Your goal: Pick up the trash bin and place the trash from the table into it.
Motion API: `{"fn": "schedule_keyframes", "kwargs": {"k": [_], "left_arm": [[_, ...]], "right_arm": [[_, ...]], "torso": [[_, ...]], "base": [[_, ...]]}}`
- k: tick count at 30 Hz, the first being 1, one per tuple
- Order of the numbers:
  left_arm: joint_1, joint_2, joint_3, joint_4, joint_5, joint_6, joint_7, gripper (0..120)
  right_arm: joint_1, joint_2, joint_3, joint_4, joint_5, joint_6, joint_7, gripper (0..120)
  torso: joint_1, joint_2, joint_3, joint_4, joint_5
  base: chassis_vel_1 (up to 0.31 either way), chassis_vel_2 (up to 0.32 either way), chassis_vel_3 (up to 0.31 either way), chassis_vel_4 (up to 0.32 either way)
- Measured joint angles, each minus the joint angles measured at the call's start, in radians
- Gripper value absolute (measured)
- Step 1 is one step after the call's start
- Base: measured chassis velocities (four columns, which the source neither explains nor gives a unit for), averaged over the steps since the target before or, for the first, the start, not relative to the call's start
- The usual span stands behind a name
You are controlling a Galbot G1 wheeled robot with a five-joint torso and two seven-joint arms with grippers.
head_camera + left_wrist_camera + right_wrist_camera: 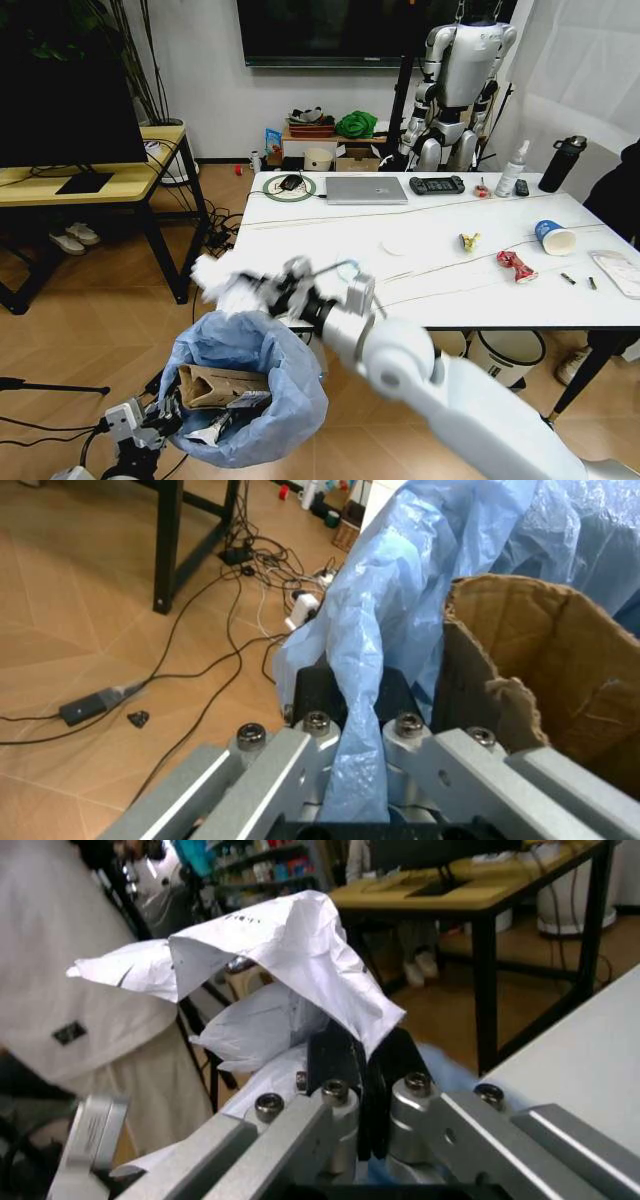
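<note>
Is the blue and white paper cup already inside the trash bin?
No, the paper cup lies on the table, far from the trash bin.

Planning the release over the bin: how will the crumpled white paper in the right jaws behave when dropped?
The crumpled white paper looks light and floppy, sagging around the right gripper, so it may drift. Its creases could snag on the jaws. The trash bin sits below, its bag mouth wide.
</note>
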Motion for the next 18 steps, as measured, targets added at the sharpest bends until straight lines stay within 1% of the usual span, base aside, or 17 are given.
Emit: {"fn": "schedule_keyframes", "kwargs": {"k": [1,3,5,9,10,11,12,13,18], "left_arm": [[0.001,-0.002,0.0,-0.003,0.0,0.001,-0.002,0],[0.003,-0.005,0.0,-0.008,-0.001,0.001,-0.004,0],[0.005,-0.006,0.0,-0.009,-0.001,0.002,-0.005,0],[0.011,-0.008,-0.001,-0.01,-0.004,0.005,-0.009,0],[0.012,-0.009,0.0,-0.01,-0.005,0.007,-0.011,0],[0.014,-0.009,0.002,-0.01,-0.009,0.01,-0.014,0],[0.014,-0.009,0.002,-0.01,-0.009,0.01,-0.014,0],[0.016,-0.009,0.003,-0.009,-0.015,0.014,-0.017,0],[0.02,-0.001,0.001,-0.007,-0.037,0.029,-0.032,0]], "right_arm": [[-0.008,-0.012,-0.029,0.0,-0.037,0.005,-0.001,0],[-0.021,-0.024,-0.045,-0.008,-0.093,0.015,-0.013,0],[-0.026,-0.028,-0.046,-0.013,-0.112,0.02,-0.019,0],[-0.043,-0.05,-0.02,-0.029,-0.217,0.048,-0.048,1],[-0.045,-0.058,-0.01,-0.028,-0.235,0.054,-0.052,7],[-0.05,-0.065,0.0,-0.023,-0.25,0.056,-0.054,10],[-0.05,-0.065,0.0,-0.023,-0.25,0.056,-0.054,10],[-0.053,-0.071,0.007,-0.018,-0.26,0.058,-0.056,14],[-0.07,-0.098,0.029,0.009,-0.282,0.058,-0.06,34]], "torso": [[0.0,0.0,0.0,0.0,-0.0001],[0.0,0.0,0.0,0.0,0.0001],[0.0,0.0,0.0,-0.0001,0.0],[0.0,0.0,0.0,-0.0001,0.0001],[0.0,0.0,0.0,0.0,0.0001],[0.0,0.0,0.0,-0.0001,0.0001],[0.0,0.0,0.0,-0.0001,0.0001],[0.0,0.0,0.0,-0.0001,0.0001],[0.0,0.0,0.0,0.0,0.0001]], "base": [[0.0,0.0,0.0,0.0],[0.0,0.0,0.0,0.0],[0.0,0.0,0.0,0.0],[0.0,0.0,0.0,0.0],[0.0,0.0,0.0,0.0],[0.0,0.0,0.0,0.0],[0.0,0.0,0.0,0.0],[0.0,0.0,0.0,0.0],[0.0,0.0,0.0,0.0]]}}
